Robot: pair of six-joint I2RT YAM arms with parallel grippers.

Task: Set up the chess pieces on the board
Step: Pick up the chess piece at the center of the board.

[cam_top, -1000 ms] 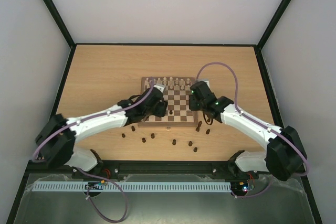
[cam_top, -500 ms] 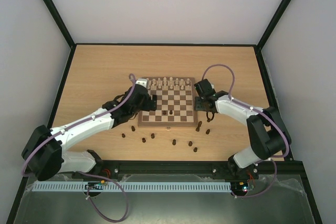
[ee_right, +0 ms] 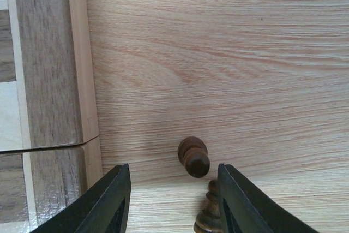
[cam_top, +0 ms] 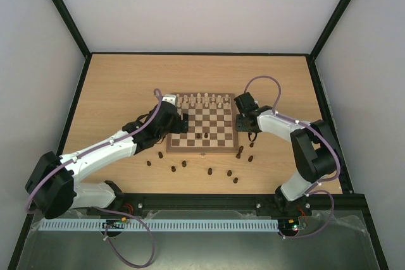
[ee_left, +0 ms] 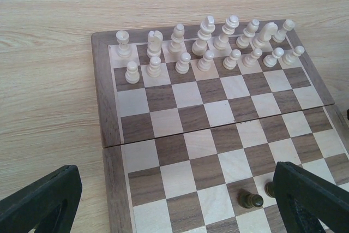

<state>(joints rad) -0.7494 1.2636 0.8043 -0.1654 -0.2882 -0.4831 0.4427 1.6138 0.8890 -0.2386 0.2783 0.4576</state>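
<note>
Light-grained wooden counter is enclosed by plain pale walls and a black frame, and the board is laid at its centre in the top view. Two rows of cream chessmen are lined up along the board's upper edge. Two dark chess pieces are stood side by side on squares in the lower middle of the board, while the loose dark pieces are scattered on the bare counter below the board's lower edge and off its lower right corner. The left hand is held over the board's left edge. In the left wrist view its black fingers are seen spread wide at the lower corners of the frame with nothing gripped between them, and the two pieces on the board are found just beside the lower right finger. The right hand is positioned just off the board's right edge. In the right wrist view its fingers are parted and a dark pawn is stood upright on the counter at the mouth of the gap, gripped by neither. A second dark piece is cut off by the bottom edge just below the pawn, and whether the two touch cannot be told.
</note>
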